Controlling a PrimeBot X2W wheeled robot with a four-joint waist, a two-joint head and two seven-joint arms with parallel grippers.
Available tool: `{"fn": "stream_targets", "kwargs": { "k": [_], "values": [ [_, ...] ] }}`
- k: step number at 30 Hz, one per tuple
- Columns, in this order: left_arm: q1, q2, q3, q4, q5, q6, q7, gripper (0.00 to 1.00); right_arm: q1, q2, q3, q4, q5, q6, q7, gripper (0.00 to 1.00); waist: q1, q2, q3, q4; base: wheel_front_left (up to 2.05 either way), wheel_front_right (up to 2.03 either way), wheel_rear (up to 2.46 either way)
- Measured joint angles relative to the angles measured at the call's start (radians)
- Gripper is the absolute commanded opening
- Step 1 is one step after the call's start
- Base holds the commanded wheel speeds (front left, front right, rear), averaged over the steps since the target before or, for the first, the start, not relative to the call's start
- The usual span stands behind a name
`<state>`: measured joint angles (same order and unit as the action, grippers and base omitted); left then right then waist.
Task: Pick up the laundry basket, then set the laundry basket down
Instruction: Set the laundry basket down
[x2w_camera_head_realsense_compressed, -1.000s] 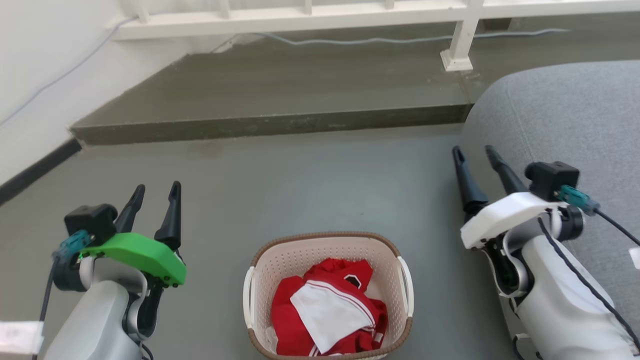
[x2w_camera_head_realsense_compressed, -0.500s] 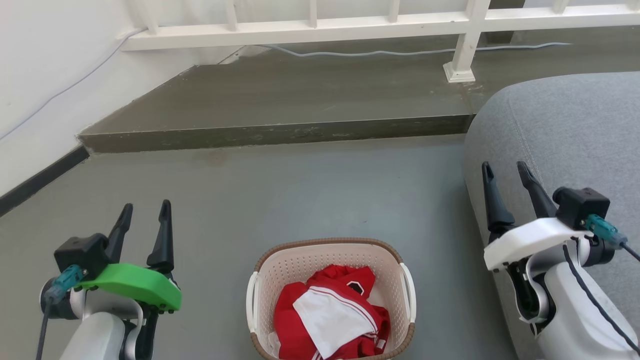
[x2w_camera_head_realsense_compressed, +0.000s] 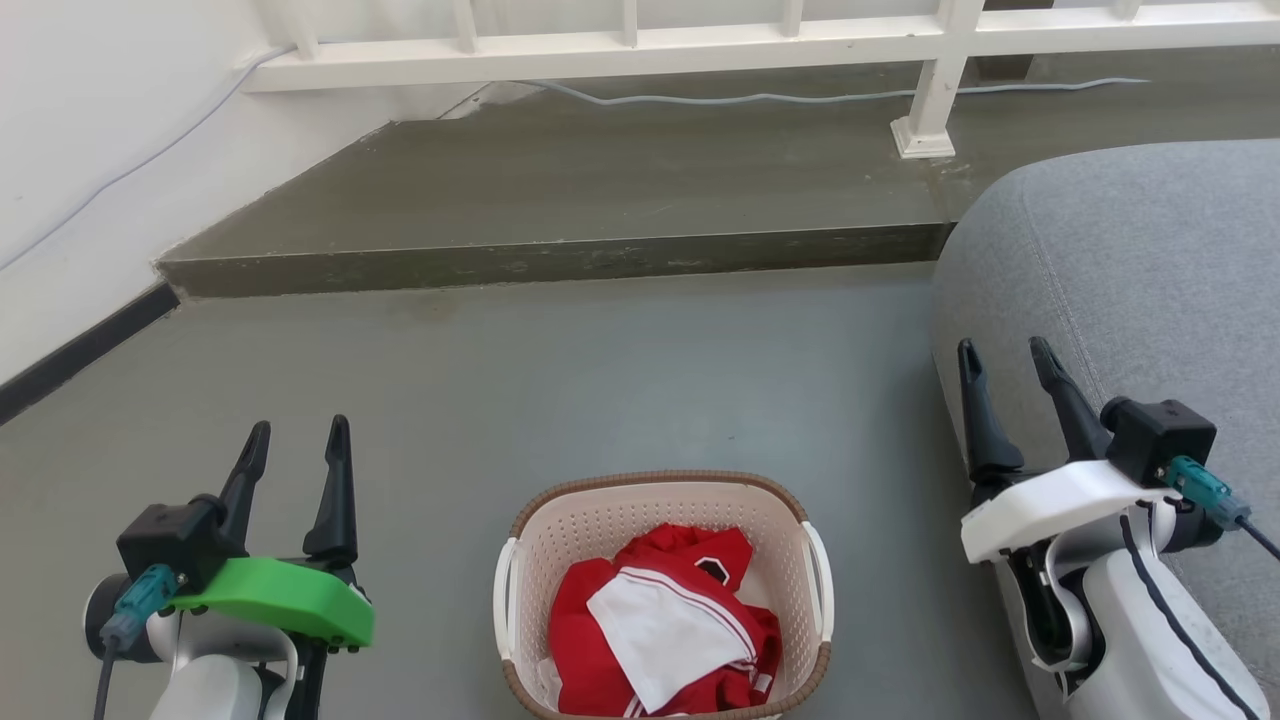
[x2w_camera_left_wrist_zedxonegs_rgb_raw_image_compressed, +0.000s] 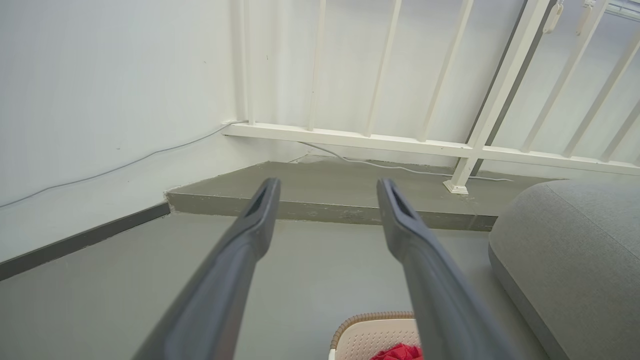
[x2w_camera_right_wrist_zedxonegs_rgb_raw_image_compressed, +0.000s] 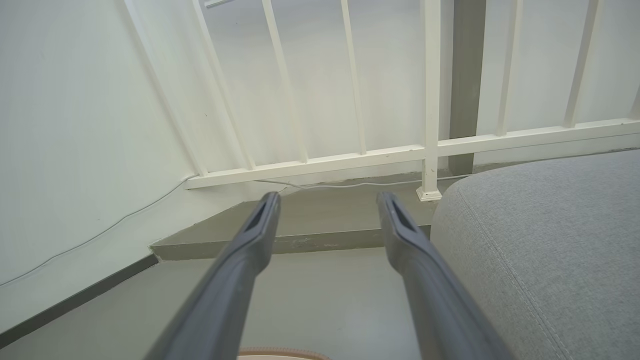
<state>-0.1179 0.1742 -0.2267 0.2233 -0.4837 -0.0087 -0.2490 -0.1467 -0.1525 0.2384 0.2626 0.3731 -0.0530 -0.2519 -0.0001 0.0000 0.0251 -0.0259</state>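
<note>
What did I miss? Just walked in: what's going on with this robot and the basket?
The laundry basket stands on the floor between the robot's arms, with red and white clothes inside. The left gripper and right gripper are both open, out to either side of it, touching nothing. Nothing holds the basket right now.

No words, numbers or brand marks can be read. The dark badge (x2w_camera_head_realsense_compressed: 712, 570) on the red garment (x2w_camera_head_realsense_compressed: 600, 600) inside the laundry basket (x2w_camera_head_realsense_compressed: 570, 520) is too small to make out.
</note>
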Motion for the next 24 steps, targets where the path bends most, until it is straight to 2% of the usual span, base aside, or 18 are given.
{"fn": "stream_targets", "kwargs": {
  "k": [10, 24],
  "values": [
    [0.033, -0.029, 0.033, -0.027, 0.031, -0.011, 0.000, 1.00, 0.034, 0.021, -0.013, -0.016, -0.023, 0.013, 0.000, 1.00, 0.0000, 0.0000, 0.002, 0.000, 0.00, 0.00, 0.00],
    [0.058, -0.061, 0.069, -0.038, 0.076, -0.050, 0.000, 1.00, 0.054, 0.031, -0.042, -0.029, -0.052, 0.035, 0.000, 1.00, 0.0001, 0.0000, 0.005, -0.007, 0.00, 0.00, 0.00]
  ]
}}
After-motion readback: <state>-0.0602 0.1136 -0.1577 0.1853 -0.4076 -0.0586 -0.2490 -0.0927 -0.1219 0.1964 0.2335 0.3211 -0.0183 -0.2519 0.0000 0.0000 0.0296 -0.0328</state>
